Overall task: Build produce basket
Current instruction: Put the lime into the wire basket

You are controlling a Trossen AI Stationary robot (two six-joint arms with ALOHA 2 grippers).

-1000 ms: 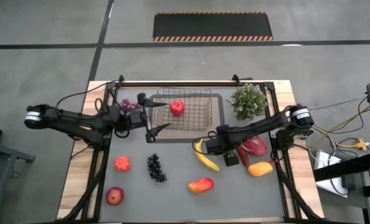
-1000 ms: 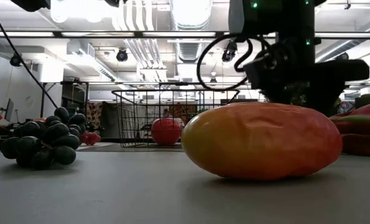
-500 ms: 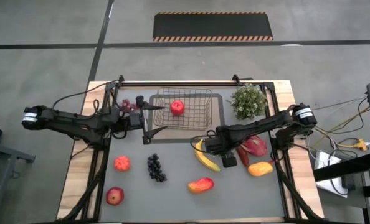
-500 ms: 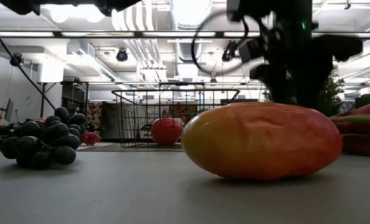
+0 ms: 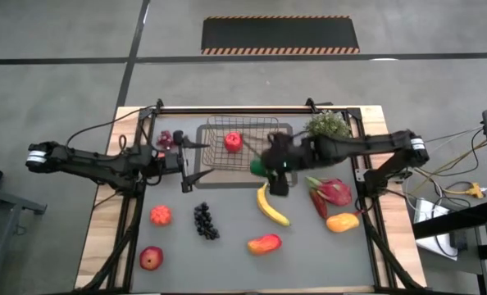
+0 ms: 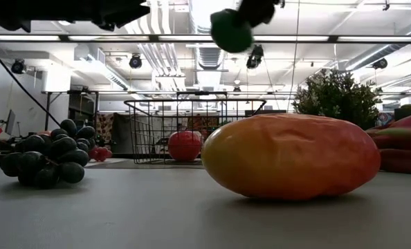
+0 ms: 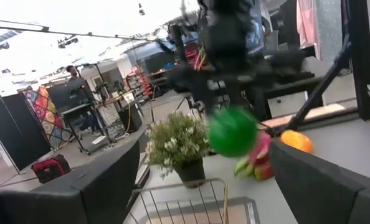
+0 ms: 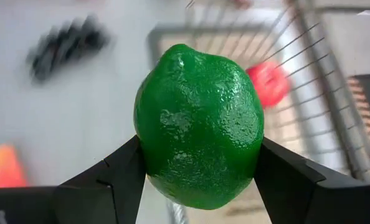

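The dark wire basket (image 5: 252,152) stands on a grey tray at the table's far middle, with a red apple (image 5: 234,142) inside it. My right gripper (image 5: 264,166) hangs high over the basket's near right corner, shut on a green round fruit (image 8: 199,124), which shows at the top of the low view as a green fruit (image 6: 231,30). My left gripper (image 5: 198,161) stands open just left of the basket, nothing between its fingers. On the mat lie a banana (image 5: 270,205), dark grapes (image 5: 203,220), an orange (image 5: 161,215) and a mango (image 5: 264,243). My right gripper pinches the green fruit between its two fingers, one on each of its opposite sides (image 8: 149,149). The fingers come slanting down from the table's right. The fruit is lifted clear, well above the table.
A leafy plant (image 5: 327,125) stands right of the basket. A pink dragon fruit (image 5: 334,192) and a second mango (image 5: 343,221) lie at the right, a red apple (image 5: 151,258) at the near left, small dark red fruit (image 5: 168,138) behind my left gripper.
My right gripper has risen from the mat beside the dragon fruit and swung toward the far left, up to the basket's near right corner, tipping from pointing down toward level. The green fruit has been lifted clear with it. My left gripper has drawn back a little toward the left edge.
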